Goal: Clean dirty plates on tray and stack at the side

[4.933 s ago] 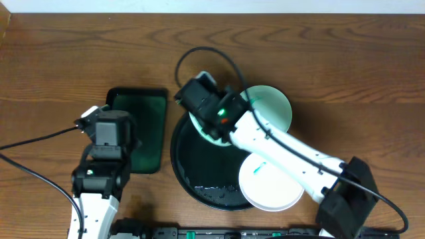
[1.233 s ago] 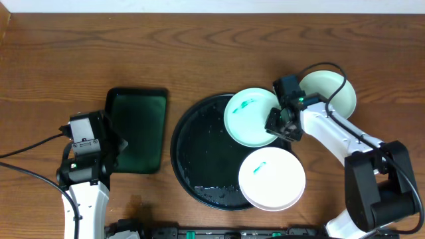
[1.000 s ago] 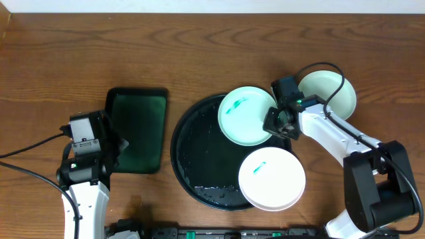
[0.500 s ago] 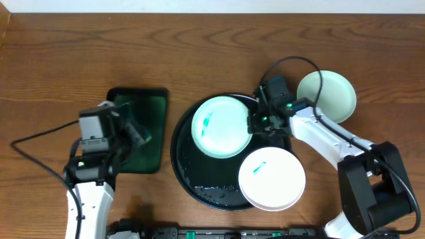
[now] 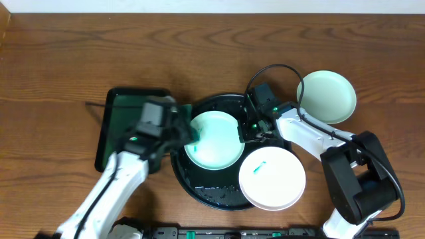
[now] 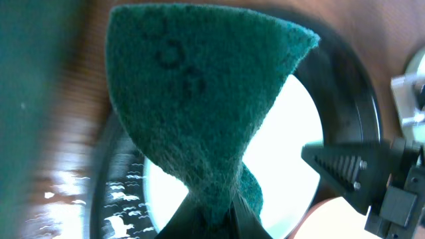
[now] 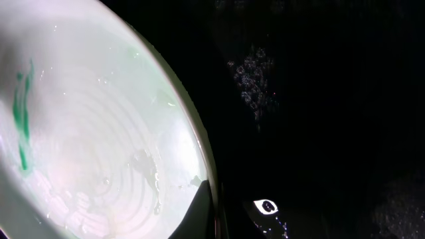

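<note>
Reaching in across the tray (image 5: 199,189), left fingers (image 6: 192,224) clamped tight on sponge (image 6: 199,99), right fingers (image 5: 247,129) pinching rim of mint plate (image 5: 212,143).

A large round black tray (image 5: 202,186), glossy and wet, was seen on the table (image 5: 66,53). A pale mint-green plate (image 5: 214,139), wet and marked with a teal smear, was found inside the tray. A white plate (image 5: 275,182), also smeared teal, was laid over the tray's lower right rim. A second mint-green plate (image 5: 327,97) was set apart from the tray, off its upper right.
</note>
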Controlling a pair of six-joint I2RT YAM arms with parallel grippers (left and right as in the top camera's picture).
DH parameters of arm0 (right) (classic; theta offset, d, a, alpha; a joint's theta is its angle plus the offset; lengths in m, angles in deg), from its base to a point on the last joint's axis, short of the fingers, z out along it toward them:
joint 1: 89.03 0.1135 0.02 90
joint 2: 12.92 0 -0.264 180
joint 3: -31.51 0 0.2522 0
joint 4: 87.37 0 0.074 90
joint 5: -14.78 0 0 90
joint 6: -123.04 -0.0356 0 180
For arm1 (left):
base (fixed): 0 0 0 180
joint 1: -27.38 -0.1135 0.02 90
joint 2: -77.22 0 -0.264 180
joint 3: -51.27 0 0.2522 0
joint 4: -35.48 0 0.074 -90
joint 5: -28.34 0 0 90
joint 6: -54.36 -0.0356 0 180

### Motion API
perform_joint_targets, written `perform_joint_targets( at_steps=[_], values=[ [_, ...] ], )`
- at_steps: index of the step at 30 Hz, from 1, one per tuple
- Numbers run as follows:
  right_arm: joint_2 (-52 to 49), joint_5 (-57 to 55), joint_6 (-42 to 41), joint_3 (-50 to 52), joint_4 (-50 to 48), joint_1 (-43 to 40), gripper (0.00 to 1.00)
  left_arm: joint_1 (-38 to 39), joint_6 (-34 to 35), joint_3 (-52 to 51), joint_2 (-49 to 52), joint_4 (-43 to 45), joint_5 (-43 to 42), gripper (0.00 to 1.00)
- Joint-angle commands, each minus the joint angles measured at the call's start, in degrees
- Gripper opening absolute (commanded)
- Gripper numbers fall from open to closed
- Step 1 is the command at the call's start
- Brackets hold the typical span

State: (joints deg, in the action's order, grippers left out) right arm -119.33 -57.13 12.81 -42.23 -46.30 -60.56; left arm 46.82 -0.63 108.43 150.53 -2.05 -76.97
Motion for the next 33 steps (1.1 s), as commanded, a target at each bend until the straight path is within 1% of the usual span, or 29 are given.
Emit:
perform_joint_targets(
  at_steps=[1, 5, 9, 11, 12, 15, 16, 20, 21, 26, 28, 33],
  values=[
    [-2.14, 0.20, 1.22, 0.37, 0.46, 0.48, 0.01, 5.42, 3.72, -0.81, 4.37, 3.06, -0.74, 0.07],
    [-2.14, 0.17, 1.25, 0.31, 0.28, 0.15, 0.01, 10.36, 3.69, -0.81, 9.11, 7.02, -0.44, 0.07],
    [-2.14, 0.17, 1.66, 0.31, 0.35, 0.02, 0.01, 11.28, 3.69, -0.81, 11.56, 8.11, 1.11, 0.08],
    [-2.14, 0.17, 1.66, 0.31, 0.28, 0.02, 0.01, 11.28, 3.69, -0.81, 12.37, 8.11, 2.10, 0.13],
    [-2.14, 0.17, 1.66, 0.31, 0.26, 0.02, 0.01, 11.28, 3.67, -0.81, 12.61, 8.07, 2.54, 0.17],
    [-2.14, 0.17, 1.66, 0.31, 0.26, 0.02, 0.01, 11.28, 3.41, -0.81, 12.90, 8.07, 2.93, 0.42],
    [-2.14, 0.17, 1.66, 0.28, 0.26, 0.02, 0.01, 11.28, 3.21, -0.81, 12.90, 8.20, 2.93, 0.49],
    [-2.14, 0.20, 1.66, 0.31, 0.31, 0.02, 0.01, 11.17, -2.08, -0.48, 12.63, 9.51, 2.93, 0.50],
    [-2.14, 0.20, 1.66, 0.31, 0.33, 0.02, 0.01, 11.10, -2.49, -0.15, 12.41, 9.33, 2.93, 0.50],
    [-2.14, 0.20, 1.66, 0.31, 0.42, 0.02, 0.01, 10.99, -2.67, 1.14, 9.27, 9.38, 3.15, 0.50],
    [-2.14, 0.20, 1.77, 0.31, 0.39, 0.02, 0.01, 11.04, -2.62, 1.09, 8.59, 8.72, 4.74, 0.50],
    [-2.14, 0.17, 2.12, 0.31, 0.24, 0.02, 0.02, 11.69, -2.14, 0.90, 10.67, 7.41, 6.12, 0.49]
  ],
)
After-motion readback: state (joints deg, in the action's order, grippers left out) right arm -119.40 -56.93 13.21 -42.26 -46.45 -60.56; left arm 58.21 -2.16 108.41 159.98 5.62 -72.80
